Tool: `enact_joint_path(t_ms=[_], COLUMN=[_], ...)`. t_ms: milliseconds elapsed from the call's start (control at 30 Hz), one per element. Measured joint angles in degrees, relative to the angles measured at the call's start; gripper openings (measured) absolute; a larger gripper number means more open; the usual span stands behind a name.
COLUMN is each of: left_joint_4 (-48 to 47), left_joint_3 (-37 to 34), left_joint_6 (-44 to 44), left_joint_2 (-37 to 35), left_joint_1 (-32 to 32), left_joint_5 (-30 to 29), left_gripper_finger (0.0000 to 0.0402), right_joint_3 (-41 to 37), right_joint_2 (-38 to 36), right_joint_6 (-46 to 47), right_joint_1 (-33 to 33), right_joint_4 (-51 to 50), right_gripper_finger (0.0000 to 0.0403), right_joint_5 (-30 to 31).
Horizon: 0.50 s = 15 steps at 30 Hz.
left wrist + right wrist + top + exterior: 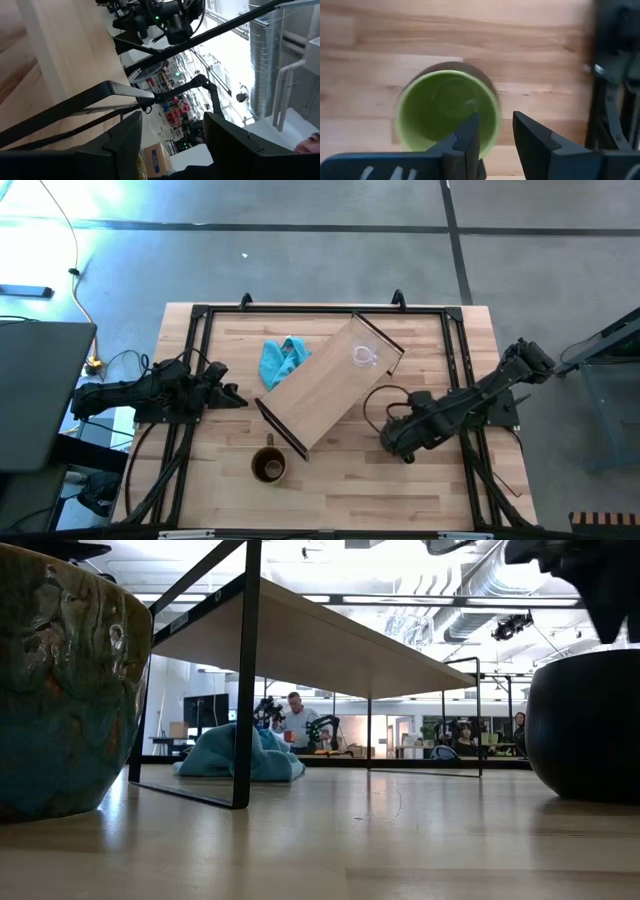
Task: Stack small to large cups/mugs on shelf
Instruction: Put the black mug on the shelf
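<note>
The pale shelf (330,385) lies slantwise mid-table on its black end frames (245,680). A clear glass cup (363,357) stands on its far end. The brown mug (268,465) stands upright on the table near the front edge and looms at the left of the low view (60,680). The green mug (447,112) stands upright on the table right of the shelf. My right gripper (495,132) hangs open over it, pointing down. One finger is over the mug's hollow, the other outside its rim (492,142). My left gripper (172,140) waits open at the table's left (228,395).
A crumpled blue cloth (283,362) lies on the table at the shelf's far left side. Black rails (320,310) frame the tabletop. Bare wood lies along the front edge right of the brown mug. People sit in the room beyond the table.
</note>
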Motion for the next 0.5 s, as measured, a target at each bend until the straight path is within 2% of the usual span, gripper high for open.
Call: enact_joint_path(t_ms=[200, 267, 367, 500], left_joint_4=[0.0, 0.0, 0.0, 0.0], left_joint_3=[0.0, 0.0, 0.0, 0.0], left_joint_6=[0.0, 0.2, 0.3, 0.4], left_joint_2=[0.0, 0.0, 0.0, 0.0], left_joint_1=[0.0, 0.0, 0.0, 0.0], left_joint_5=[0.0, 0.0, 0.0, 0.0], left_gripper_finger=[0.0200, 0.0200, 0.0200, 0.0200], right_joint_3=[0.0, 0.0, 0.0, 0.0], right_joint_2=[0.0, 0.0, 0.0, 0.0], right_joint_6=[0.5, -3.3, -15.4, -40.2], right_joint_1=[0.0, 0.0, -0.4, -1.1], right_joint_4=[1.2, 1.2, 2.6, 6.0], right_gripper_finger=[0.0106, 0.0106, 0.0106, 0.0106], right_joint_5=[0.6, 2.5, 5.6, 6.6])
